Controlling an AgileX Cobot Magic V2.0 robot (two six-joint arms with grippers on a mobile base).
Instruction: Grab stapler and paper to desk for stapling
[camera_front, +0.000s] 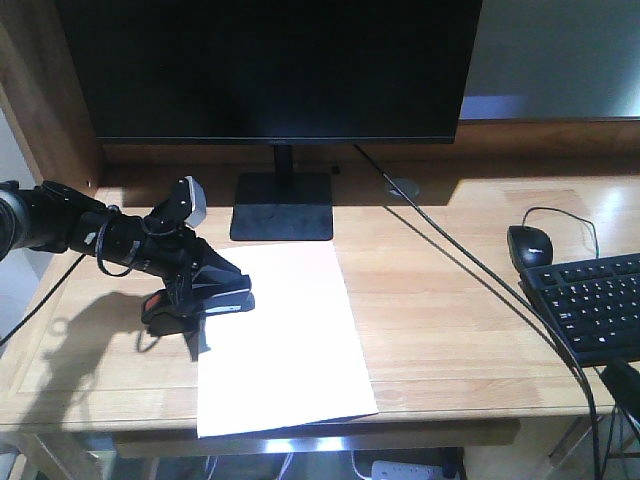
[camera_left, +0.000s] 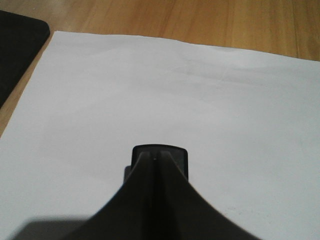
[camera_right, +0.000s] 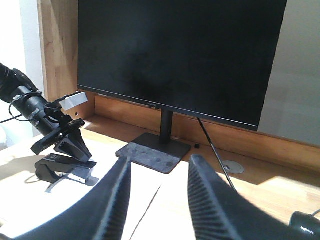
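the paper (camera_front: 283, 340) lies nearest the front camera, its near edge hanging just past the front rim of the tabletop (camera_front: 450, 320). its long axis runs from that rim back toward the monitor stand (camera_front: 282, 205), leaning a little to the left as it goes away, and its far edge stops just short of the stand's base.

the stapler (camera_front: 205, 300) sits at the paper's left edge, about halfway along it. its long axis lies across the paper's, its nose pointing right over the sheet and its rear out over bare wood. a small orange patch shows on its side.

the left pincer (camera_front: 195, 275) is down on top of the stapler, its fingers shut together. the left arm reaches in low from the left edge of the front view, nearly level, with the wrist angled down at the end.

the left wrist view shows what the front view cannot: the stapler's dark nose (camera_left: 160, 160) pointing out over the white sheet (camera_left: 200, 100), whose faint creases are visible, with wood grain beyond. the right wrist view shows the stapler (camera_right: 65, 170) side-on under the left pincer (camera_right: 67, 145), its base flat on the surface.

the right pincer (camera_right: 157, 190) shows in its own wrist view, fingers spread wide with nothing between them, facing the monitor (camera_right: 180, 55).
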